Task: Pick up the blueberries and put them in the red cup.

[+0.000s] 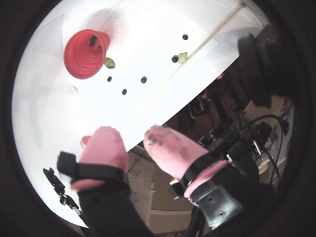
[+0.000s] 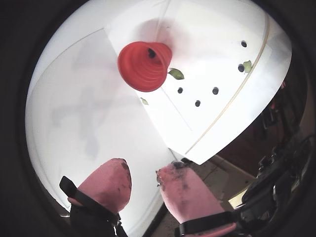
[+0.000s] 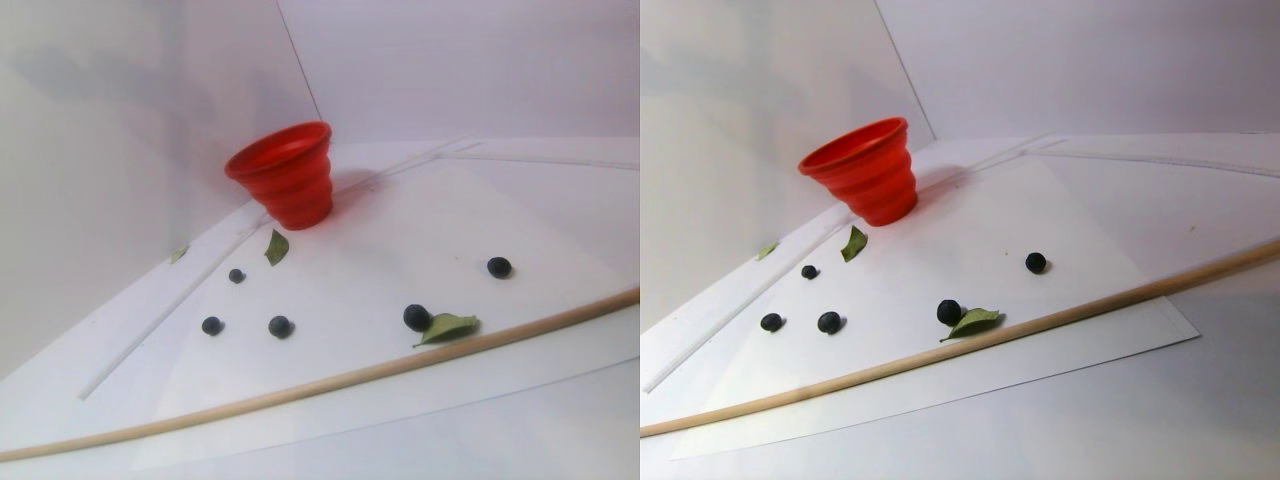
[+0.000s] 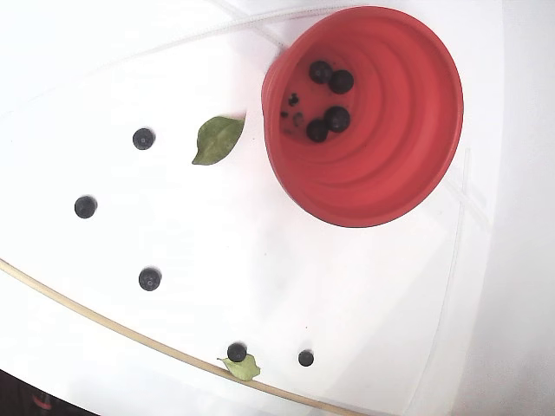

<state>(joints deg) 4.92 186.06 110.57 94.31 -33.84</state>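
The gripper point(image 2: 143, 178) is open and empty, high above the table. Well ahead of it stands the red cup point(image 2: 143, 65), blueberries point(image 4: 329, 121) inside, more blueberries point(image 2: 197, 103) loose beside.

Nine blueberries point(image 4: 150, 279), one red cup point(image 4: 408, 165), three leaves point(image 4: 217, 139), one stick point(image 4: 104, 323).

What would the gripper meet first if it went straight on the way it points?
Probably bare white table: the open gripper aims short of the red cup, though depth is unclear.
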